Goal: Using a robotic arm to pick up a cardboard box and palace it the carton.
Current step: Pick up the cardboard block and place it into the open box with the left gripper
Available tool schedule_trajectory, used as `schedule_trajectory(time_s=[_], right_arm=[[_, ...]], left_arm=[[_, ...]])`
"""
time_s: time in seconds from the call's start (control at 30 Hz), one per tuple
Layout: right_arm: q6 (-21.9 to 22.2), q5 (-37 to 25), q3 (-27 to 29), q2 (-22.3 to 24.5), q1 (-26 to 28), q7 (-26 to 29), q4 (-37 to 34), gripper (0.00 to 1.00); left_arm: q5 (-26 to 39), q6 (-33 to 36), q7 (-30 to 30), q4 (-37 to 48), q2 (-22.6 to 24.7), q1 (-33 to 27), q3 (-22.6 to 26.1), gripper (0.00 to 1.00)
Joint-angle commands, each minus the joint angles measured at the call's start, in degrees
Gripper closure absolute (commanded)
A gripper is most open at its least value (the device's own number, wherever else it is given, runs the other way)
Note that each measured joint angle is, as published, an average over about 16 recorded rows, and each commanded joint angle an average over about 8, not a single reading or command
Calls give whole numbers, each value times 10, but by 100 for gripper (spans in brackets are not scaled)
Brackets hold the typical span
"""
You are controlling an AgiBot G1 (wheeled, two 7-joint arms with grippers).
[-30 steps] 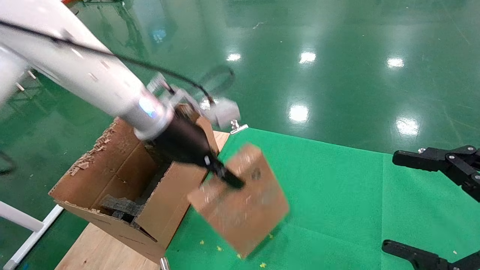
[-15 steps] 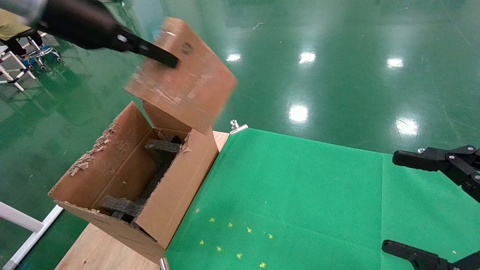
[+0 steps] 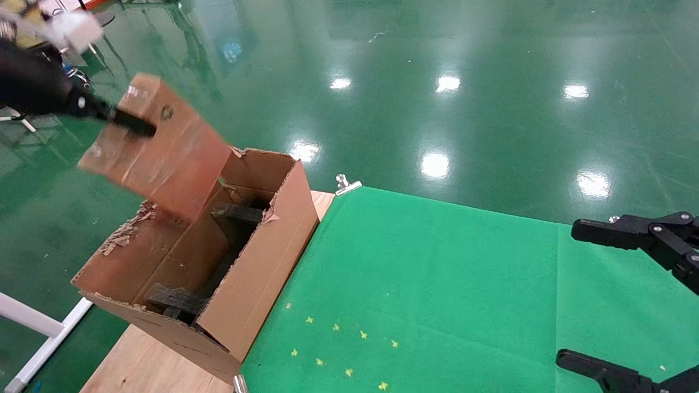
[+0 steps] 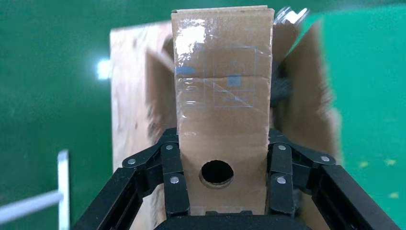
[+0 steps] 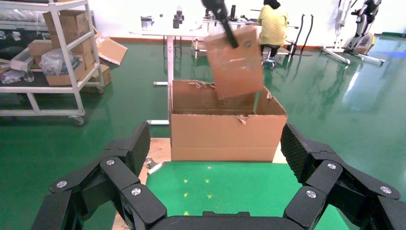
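The carton (image 3: 218, 262) sits open on the wooden board beside the green cloth, foam blocks inside. My left gripper (image 3: 134, 124) holds the cardboard box (image 3: 158, 147) clamped at its holed narrow end, tilted above the carton's far left wall, its long axis pointing down toward the opening. It is brown and wrapped in glossy tape. My right gripper (image 5: 210, 191) waits spread wide, well apart.

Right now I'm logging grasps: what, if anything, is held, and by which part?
The left gripper clamps the cardboard box across its narrow holed end. The right gripper holds nothing.
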Motion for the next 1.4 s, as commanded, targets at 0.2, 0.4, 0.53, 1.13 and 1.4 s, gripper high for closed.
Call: schedule_trajectory(time_s=[0.2, 0.4, 0.53, 1.13, 1.4], right_arm=[[0, 0, 0, 0, 0, 0, 0, 0], [0, 0, 0, 0, 0, 0, 0, 0], [0, 0, -1, 0, 0, 0, 0, 0], [1, 1, -1, 0, 0, -1, 0, 0], [1, 1, -1, 1, 0, -1, 0, 0]], left_arm=[[9, -43, 36, 67, -2, 38, 6, 100], [4, -109, 54, 98, 2, 77, 3, 100], [-1, -141, 61, 109, 4, 99, -1, 100], [-5, -139, 81, 134, 19, 153, -3, 100], [-1, -165, 70, 143, 30, 189, 1, 100]])
